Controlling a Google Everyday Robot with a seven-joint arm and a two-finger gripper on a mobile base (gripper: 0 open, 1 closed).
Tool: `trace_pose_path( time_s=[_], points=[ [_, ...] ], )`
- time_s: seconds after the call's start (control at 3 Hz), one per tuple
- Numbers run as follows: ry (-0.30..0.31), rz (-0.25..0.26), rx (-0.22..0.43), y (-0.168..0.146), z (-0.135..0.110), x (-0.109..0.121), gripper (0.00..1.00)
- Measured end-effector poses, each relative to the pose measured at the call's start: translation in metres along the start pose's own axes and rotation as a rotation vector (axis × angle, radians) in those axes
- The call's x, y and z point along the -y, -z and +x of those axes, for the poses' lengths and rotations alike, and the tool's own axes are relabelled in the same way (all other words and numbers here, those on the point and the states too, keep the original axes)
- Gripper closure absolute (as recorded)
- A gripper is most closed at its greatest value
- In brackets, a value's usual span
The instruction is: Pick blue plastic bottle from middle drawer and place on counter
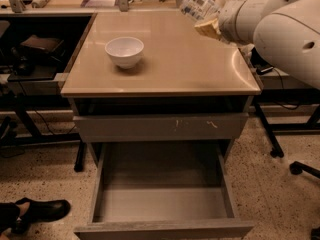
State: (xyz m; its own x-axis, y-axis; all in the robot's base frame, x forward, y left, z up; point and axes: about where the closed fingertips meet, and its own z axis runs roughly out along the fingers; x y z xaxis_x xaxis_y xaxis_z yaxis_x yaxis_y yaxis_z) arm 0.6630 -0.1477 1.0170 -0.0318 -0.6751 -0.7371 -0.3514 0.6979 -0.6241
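— Grey box low down: is that the middle drawer [160,204]?
— Yes, it is pulled wide out beneath the cabinet, with its bare grey floor showing.
— And the blue plastic bottle [198,4]?
— It is up in the air at the top right, tilted, with its patterned label towards the camera. It hangs over the far right part of the beige tabletop [175,69] and does not touch it.
— What holds it there?
— The claw [209,25], clenched on the bottle from below and to the right. One tan finger shows under the label; the other I cannot make out. The white arm [280,29] reaches in from the right edge.
— Anything standing on the tabletop?
— A white bowl [124,50], upright, left of the middle and well apart from the bottle.
— Between the tabletop and the open drawer?
— A shallower drawer front [160,127], closed, with pale scratch marks right of its centre.
— Down on the floor?
— A black shoe [42,210] at the bottom left, near the open drawer's front corner
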Motion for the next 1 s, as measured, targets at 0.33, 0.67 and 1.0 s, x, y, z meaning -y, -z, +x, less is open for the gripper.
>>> trace_pose_path(
  time_s=[0.33,0.67,1.0],
  points=[
    [0.029,0.033,-0.019,-0.041,0.004,0.036,1.00],
    [0.048,0.068,-0.050,-0.091,0.007,0.072,1.00],
    [0.034,0.124,-0.008,-0.090,-0.019,0.109,1.00]
  ],
)
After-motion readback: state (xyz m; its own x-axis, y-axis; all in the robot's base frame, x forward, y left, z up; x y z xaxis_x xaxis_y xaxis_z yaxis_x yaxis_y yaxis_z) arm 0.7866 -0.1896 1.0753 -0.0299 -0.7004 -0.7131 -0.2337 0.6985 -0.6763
